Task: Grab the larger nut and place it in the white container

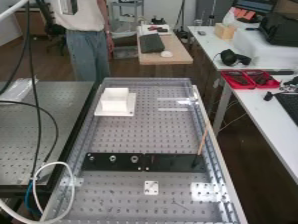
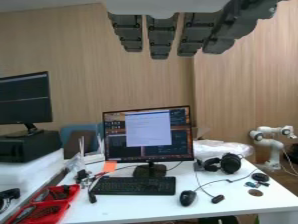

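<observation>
Black bar (image 1: 169,162) on the perforated bench (image 1: 120,200) bears the smaller nut (image 1: 91,158), then the larger nut (image 1: 113,158), with the white container (image 1: 114,104) well beyond it, then the bearing (image 1: 134,159), with a thin stick (image 1: 202,142) tilted near its right end, while the wrist view has the robot hand (image 2: 161,37) with fingers extended, gripping nothing.

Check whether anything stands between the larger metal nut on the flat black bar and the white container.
Nothing visible stands between the larger metal nut and the square white container; the thin white base under the container lies flat. The round metal bearing sits beside the nut, off that line.
</observation>
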`<move>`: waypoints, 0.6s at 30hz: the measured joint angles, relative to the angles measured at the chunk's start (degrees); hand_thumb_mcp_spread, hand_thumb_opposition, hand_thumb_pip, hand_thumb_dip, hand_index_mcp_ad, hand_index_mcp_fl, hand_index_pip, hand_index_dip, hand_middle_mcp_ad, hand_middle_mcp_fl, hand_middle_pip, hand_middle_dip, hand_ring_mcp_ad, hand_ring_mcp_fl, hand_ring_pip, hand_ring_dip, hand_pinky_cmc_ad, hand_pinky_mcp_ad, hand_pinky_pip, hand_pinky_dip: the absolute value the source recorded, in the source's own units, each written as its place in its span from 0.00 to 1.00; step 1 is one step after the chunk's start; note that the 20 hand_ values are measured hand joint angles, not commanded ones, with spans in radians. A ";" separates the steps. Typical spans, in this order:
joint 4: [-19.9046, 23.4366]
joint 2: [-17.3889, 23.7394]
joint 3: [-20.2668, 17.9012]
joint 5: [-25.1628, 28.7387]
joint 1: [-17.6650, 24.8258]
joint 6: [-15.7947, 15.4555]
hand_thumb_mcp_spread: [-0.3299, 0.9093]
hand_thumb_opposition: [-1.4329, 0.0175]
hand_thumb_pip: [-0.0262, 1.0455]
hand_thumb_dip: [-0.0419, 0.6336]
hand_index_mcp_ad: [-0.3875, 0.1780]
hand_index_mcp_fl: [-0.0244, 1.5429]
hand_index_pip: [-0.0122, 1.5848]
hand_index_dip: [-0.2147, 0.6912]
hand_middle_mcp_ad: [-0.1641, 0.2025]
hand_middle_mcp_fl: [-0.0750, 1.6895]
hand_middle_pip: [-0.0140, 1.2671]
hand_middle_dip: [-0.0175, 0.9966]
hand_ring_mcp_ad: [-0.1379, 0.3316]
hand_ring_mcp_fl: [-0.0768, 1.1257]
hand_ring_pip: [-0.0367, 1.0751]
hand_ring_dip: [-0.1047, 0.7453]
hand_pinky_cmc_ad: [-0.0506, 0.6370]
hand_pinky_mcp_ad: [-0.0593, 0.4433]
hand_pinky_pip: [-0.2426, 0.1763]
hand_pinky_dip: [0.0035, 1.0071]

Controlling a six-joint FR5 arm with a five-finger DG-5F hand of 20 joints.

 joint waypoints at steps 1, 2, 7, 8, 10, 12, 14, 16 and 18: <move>-0.02 0.04 -0.03 0.03 0.00 -0.02 0.27 0.99 0.04 0.07 0.64 0.03 0.01 0.24 0.56 0.06 0.02 0.05 0.44 0.06 0.04 0.14 0.14 0.22 0.55 0.01; -0.03 0.05 -0.05 0.05 0.00 -0.02 0.27 0.99 0.04 0.07 0.65 0.03 0.01 0.24 0.54 0.06 0.02 0.05 0.43 0.06 0.04 0.14 0.15 0.22 0.55 0.01; 0.00 0.25 -0.32 0.27 0.01 0.10 0.40 0.82 0.41 0.14 0.64 0.03 0.03 0.24 0.48 0.06 0.05 0.08 0.40 0.06 0.04 0.16 0.15 0.25 0.55 0.15; 0.04 0.28 -0.39 0.31 0.01 0.10 0.43 0.77 0.41 0.17 0.64 0.03 0.04 0.24 0.48 0.07 0.06 0.10 0.41 0.06 0.06 0.17 0.19 0.30 0.55 0.22; 0.29 0.42 -0.66 0.36 -0.02 0.15 0.44 0.68 0.41 0.18 0.64 0.03 0.05 0.24 0.48 0.08 0.08 0.14 0.42 0.06 0.07 0.19 0.26 0.42 0.52 0.32; 0.35 0.49 -0.78 0.37 -0.04 0.15 0.44 0.62 0.46 0.18 0.64 0.03 0.05 0.24 0.48 0.08 0.08 0.16 0.46 0.06 0.08 0.21 0.34 0.52 0.49 0.39; 0.35 0.52 -0.88 0.39 -0.04 0.17 0.44 0.57 0.48 0.18 0.64 0.03 0.06 0.24 0.48 0.08 0.09 0.18 0.51 0.06 0.09 0.23 0.39 0.57 0.47 0.45; 0.37 0.60 -1.10 0.56 -0.02 0.05 0.44 0.54 0.48 0.18 0.64 0.03 0.06 0.24 0.48 0.08 0.09 0.19 0.54 0.06 0.10 0.23 0.43 0.60 0.46 0.48; 0.35 0.64 -1.51 0.94 0.00 -0.17 0.44 0.52 0.48 0.18 0.65 0.04 0.06 0.24 0.48 0.09 0.09 0.20 0.55 0.06 0.09 0.24 0.47 0.64 0.44 0.51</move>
